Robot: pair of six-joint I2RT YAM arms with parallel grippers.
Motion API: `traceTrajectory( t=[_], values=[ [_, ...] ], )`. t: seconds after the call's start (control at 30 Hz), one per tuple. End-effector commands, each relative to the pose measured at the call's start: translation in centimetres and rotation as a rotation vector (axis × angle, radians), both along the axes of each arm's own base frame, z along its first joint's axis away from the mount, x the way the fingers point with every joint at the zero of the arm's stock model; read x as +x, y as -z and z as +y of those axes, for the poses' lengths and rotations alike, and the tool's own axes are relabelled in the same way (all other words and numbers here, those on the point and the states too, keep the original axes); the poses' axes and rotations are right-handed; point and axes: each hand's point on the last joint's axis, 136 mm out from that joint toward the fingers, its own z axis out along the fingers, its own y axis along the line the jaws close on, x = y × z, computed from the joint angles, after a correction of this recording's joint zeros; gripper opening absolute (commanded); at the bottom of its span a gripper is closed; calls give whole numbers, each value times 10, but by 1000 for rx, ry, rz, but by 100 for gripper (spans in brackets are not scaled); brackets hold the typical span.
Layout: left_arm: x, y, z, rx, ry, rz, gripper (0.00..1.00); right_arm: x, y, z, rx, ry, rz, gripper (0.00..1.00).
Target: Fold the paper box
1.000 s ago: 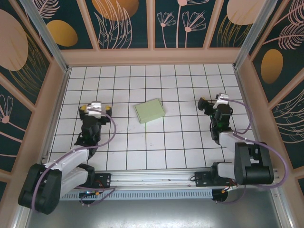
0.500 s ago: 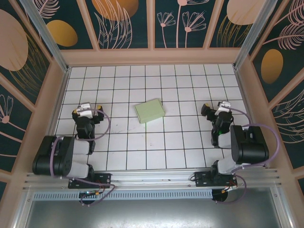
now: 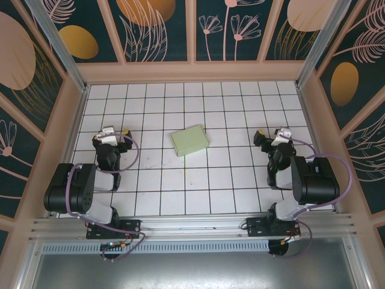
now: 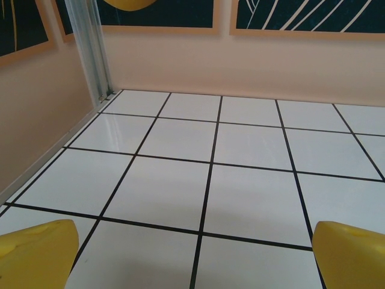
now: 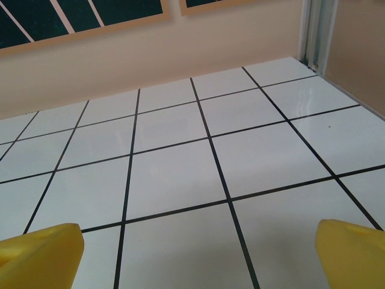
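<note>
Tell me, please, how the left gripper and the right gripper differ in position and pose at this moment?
The left gripper is left of the paper box; the right gripper is right of it. The left gripper faces the far-left corner post; the right gripper faces the far-right corner post. Both are open, empty and well apart from the paper box, with yellow fingertips.

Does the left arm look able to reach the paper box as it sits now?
Probably yes. Bare tiles lie between the left gripper and the paper box, nothing stands between them, and its jaws are open. The left arm is folded back, so it must extend.
</note>
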Motion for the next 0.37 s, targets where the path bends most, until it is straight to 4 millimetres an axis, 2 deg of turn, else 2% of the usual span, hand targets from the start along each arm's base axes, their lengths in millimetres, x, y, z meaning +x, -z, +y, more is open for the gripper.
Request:
traceTrajectory(
  t=[0.0, 0.33],
  values=[
    [4, -15, 1, -23, 4, -60, 99, 4, -18, 1, -21, -2, -69, 99],
    [4, -16, 1, -23, 4, -61, 99, 6, -17, 2, -36, 5, -62, 99]
  ],
)
